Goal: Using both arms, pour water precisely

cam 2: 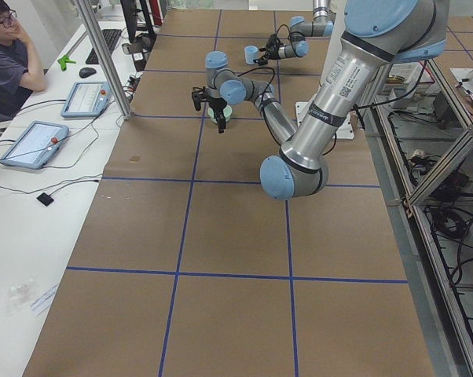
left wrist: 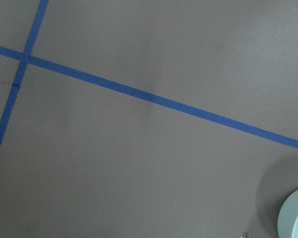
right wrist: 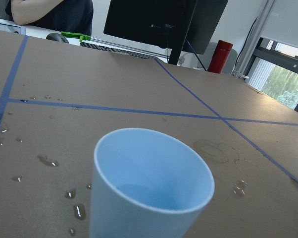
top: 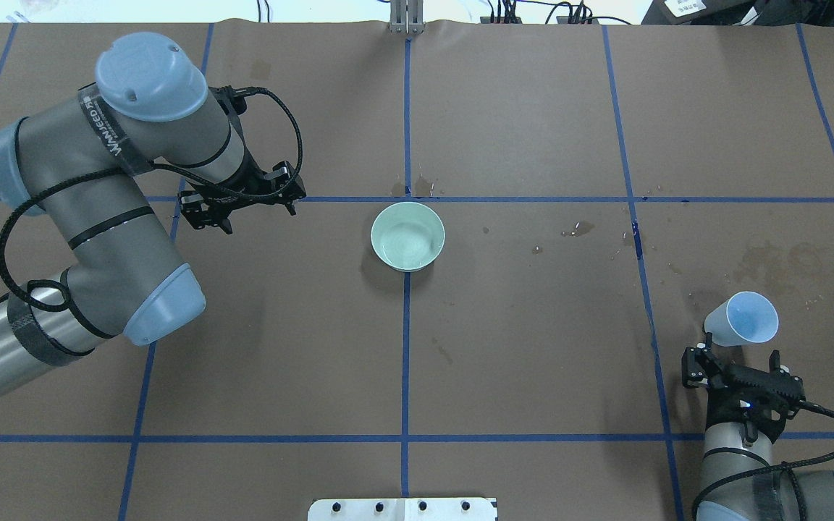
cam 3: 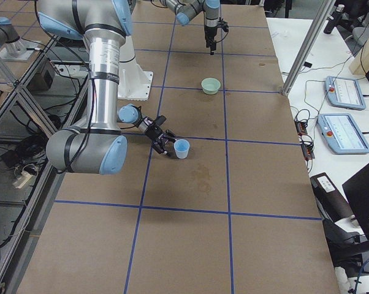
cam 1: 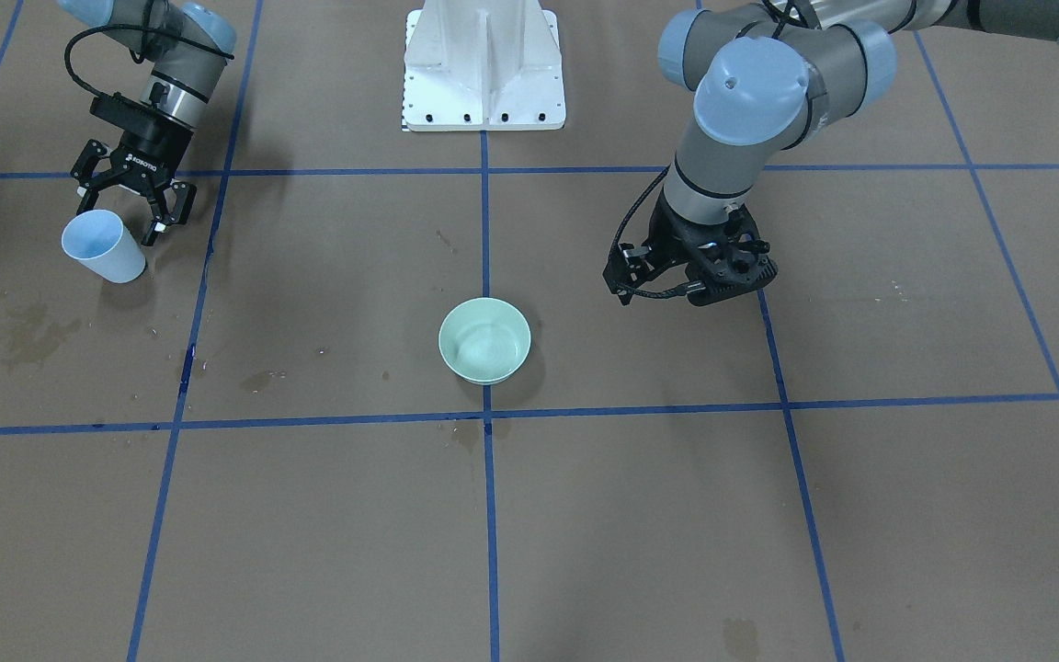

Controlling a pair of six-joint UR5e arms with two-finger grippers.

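Overhead exterior: 2 arms [top: 109, 239] [top: 739, 452], 1 cup [top: 732, 325], 1 bowl [top: 407, 236], water [right wrist: 151, 197] seemingly inside cup.

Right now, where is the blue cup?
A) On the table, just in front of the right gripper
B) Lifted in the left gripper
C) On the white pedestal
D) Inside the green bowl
A: the blue cup stands on the table just beyond the open right gripper, far from the green bowl.
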